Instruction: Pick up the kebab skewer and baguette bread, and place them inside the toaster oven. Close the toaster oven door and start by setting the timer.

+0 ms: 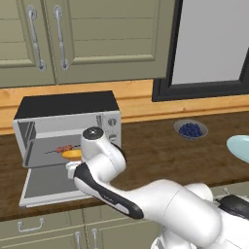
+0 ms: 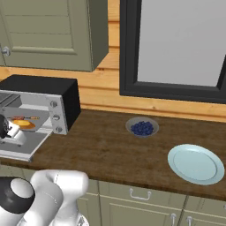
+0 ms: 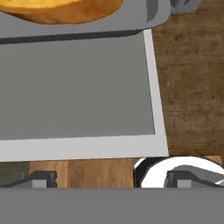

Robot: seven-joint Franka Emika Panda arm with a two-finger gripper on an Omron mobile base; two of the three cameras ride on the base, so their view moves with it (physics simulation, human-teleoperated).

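The gripper (image 3: 107, 180) is held spread wide and empty over the lowered door (image 3: 78, 92). Inside the oven (image 1: 68, 129), the bread (image 1: 71, 154) is seen lying on the rack with the skewer (image 1: 64, 149) just behind it. A bowl (image 2: 142, 127) of blueberries and a plate (image 2: 196, 164) are set on the counter (image 2: 106, 150).

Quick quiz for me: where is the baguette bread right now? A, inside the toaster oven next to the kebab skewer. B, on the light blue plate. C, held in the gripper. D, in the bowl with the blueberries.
A: the baguette bread lies inside the toaster oven beside the kebab skewer, behind the toaster oven door, which hangs open.
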